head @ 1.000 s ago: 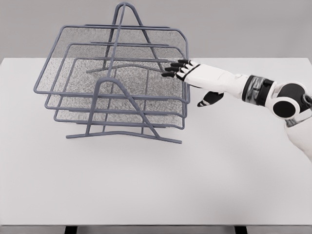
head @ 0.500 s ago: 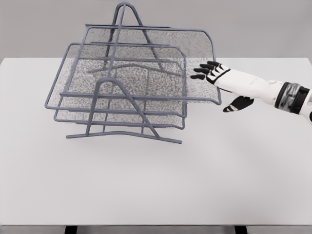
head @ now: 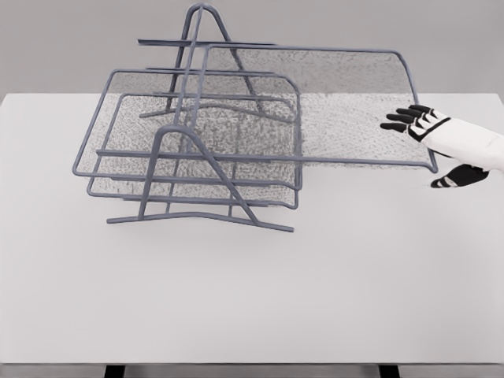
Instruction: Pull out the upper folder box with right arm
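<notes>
White bench (head: 252, 299) seen under everything. Wire rack (head: 201, 169) stood at left-centre; two lower trays (head: 189, 157) seated inside frame. Upper folder box (head: 346, 110) drawn far out to right, its left end overlapped by rack uprights, its right rim reaching hand. Right hand (head: 441, 150) placed at box's right rim, fingers above wire, thumb below; actual pinch cannot be told. Forearm cut off by right edge.

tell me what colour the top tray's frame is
Blue-grey wire frame with grey mesh on the top tray, clearest in the head view.
</notes>
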Controlling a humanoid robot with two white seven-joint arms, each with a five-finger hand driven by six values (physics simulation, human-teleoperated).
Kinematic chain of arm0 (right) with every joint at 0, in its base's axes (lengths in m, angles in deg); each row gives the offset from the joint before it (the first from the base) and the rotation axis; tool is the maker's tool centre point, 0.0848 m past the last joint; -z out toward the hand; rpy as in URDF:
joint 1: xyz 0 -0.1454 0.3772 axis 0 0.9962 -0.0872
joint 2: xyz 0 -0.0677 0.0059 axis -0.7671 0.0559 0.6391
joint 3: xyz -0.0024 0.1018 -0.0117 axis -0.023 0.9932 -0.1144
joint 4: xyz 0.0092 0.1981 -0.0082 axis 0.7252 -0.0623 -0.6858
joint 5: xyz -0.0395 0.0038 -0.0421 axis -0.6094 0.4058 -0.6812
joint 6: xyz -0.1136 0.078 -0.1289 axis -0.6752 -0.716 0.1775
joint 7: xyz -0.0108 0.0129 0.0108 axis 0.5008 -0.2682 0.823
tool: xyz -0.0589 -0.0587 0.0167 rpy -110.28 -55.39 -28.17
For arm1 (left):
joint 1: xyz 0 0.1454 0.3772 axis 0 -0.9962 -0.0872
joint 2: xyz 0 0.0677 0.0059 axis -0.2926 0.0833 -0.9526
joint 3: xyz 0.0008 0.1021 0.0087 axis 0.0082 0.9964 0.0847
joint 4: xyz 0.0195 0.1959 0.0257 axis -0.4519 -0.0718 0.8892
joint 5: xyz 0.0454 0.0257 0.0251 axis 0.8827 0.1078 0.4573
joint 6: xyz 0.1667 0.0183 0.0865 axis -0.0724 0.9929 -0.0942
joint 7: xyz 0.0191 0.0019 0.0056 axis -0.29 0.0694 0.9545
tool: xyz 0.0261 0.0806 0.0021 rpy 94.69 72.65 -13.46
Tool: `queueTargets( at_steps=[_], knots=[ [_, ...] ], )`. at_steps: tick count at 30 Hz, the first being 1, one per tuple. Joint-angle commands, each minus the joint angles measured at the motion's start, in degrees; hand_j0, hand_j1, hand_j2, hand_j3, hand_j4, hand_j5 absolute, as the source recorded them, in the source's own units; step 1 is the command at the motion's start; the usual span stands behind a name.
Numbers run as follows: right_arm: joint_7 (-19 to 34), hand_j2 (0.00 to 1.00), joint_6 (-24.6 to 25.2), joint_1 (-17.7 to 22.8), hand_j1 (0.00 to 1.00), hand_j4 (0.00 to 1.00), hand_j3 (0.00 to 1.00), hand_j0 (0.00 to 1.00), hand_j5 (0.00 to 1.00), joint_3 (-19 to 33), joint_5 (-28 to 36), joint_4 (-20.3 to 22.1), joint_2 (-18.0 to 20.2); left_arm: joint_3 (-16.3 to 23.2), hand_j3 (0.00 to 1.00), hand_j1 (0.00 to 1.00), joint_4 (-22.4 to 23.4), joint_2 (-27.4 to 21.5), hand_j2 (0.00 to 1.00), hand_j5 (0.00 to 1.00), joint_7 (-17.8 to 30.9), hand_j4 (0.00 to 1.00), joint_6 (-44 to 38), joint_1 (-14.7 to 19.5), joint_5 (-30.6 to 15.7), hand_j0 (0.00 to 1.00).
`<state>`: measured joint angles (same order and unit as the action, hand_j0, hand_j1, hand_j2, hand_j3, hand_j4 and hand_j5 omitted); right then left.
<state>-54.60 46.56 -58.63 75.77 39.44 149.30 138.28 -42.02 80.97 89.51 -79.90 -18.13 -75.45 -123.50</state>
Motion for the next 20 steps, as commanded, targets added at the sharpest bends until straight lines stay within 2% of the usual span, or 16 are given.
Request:
queueTargets(
  at_steps=[1,6,7,11,12,13,15,16,18,20],
  knots=[
    [1.67,1.00,-2.90,0.00,1.00,1.00,1.00,1.00,1.00,0.78,-3.04,-0.28,2.58,0.03,1.00,1.00,0.03,0.00,1.00,1.00,0.00,1.00,0.00,0.00,0.01,1.00],
    [1.67,1.00,-2.99,0.18,1.00,1.00,1.00,1.00,1.00,3.50,-1.20,-0.28,3.81,0.03,1.00,1.00,0.03,0.00,1.00,1.00,0.00,1.00,0.00,0.00,0.01,1.00],
    [1.67,1.00,-2.82,0.00,1.00,1.00,1.00,1.00,1.00,4.65,1.62,0.34,3.81,0.03,1.00,1.00,0.03,0.00,1.00,1.00,0.00,1.00,0.00,0.00,0.01,1.00],
    [1.67,1.00,0.96,-5.54,1.00,1.00,1.00,1.00,1.00,3.42,6.01,5.70,3.11,0.03,1.00,1.00,0.03,0.00,1.00,1.00,0.00,1.00,0.00,0.00,0.01,1.00],
    [1.67,1.00,0.96,-6.42,1.00,1.00,1.00,1.00,1.00,0.17,6.28,6.14,2.85,-0.06,1.00,1.00,0.03,0.00,1.00,1.00,0.00,1.00,0.00,0.00,0.01,1.00],
    [1.67,1.00,0.79,-6.50,1.00,1.00,1.00,1.00,1.00,-1.77,6.19,6.75,1.18,-0.06,1.00,1.00,0.03,0.00,1.00,1.00,0.00,1.00,0.00,0.00,0.01,1.00],
    [1.67,1.00,0.09,-6.94,1.00,1.00,1.00,1.00,1.00,-3.35,6.28,7.37,0.65,0.03,1.00,1.00,0.03,0.00,1.00,1.00,0.00,1.00,0.00,0.00,0.01,1.00],
    [1.67,1.00,-1.93,-7.91,1.00,1.00,1.00,1.00,1.00,-4.05,6.28,7.45,-3.04,-0.06,1.00,1.00,0.03,0.00,1.00,1.00,0.00,1.00,0.00,0.00,0.01,1.00],
    [1.67,1.00,-3.43,-9.14,1.00,1.00,1.00,1.00,1.00,-5.55,6.28,7.46,-5.59,-0.06,1.00,1.00,0.03,0.00,1.00,1.00,0.00,1.00,0.00,0.00,0.01,1.00],
    [1.67,1.00,-3.52,-9.49,1.00,1.00,1.00,1.00,1.00,-6.25,6.28,7.46,-5.77,-0.06,1.00,1.00,0.03,0.00,1.00,1.00,0.09,1.00,0.00,0.00,0.01,1.00]
  ],
)
